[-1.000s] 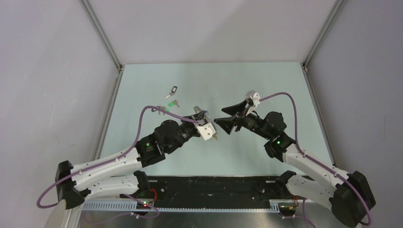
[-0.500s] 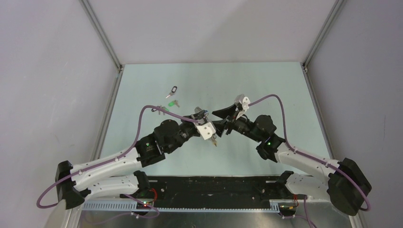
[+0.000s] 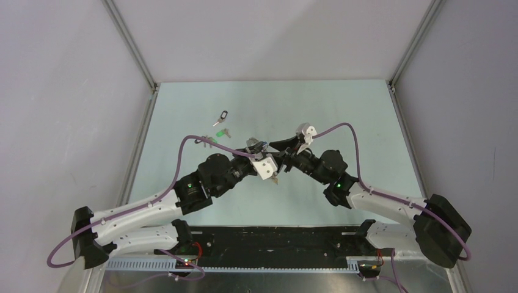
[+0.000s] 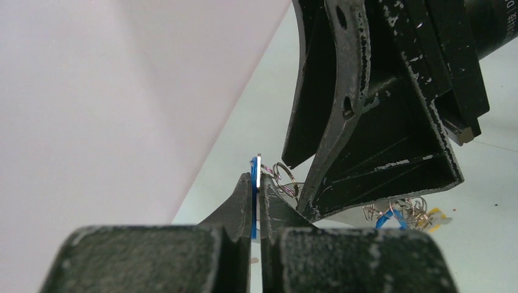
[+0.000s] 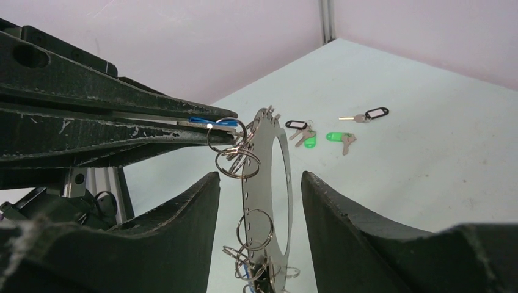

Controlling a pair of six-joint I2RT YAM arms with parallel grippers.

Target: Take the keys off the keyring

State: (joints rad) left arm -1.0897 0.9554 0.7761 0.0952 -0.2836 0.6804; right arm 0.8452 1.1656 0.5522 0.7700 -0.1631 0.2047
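Note:
My left gripper (image 4: pixel 257 183) is shut on a blue key (image 4: pixel 253 189), held above the table. From that key hangs the keyring (image 5: pixel 264 146), a flat silvery perforated loop fringed with small split rings (image 5: pixel 237 163). More keys with blue and yellow heads (image 4: pixel 400 215) dangle at its low end. My right gripper (image 5: pixel 258 177) is open, with one finger on each side of the keyring and neither touching it. In the top view the two grippers meet at mid-table, left gripper (image 3: pixel 273 162), right gripper (image 3: pixel 282 155).
Loose keys lie on the table at the far left: a black-tagged key (image 3: pixel 222 116), a green-tagged key (image 3: pixel 218 133) and a further bunch (image 3: pixel 207 141) by the left arm's purple cable. The wrist view shows them too, beyond the ring (image 5: pixel 336 137).
My right gripper has moved left, from close by to straddling the hanging keyring at the left gripper's tips. The left arm has held still with the blue key.

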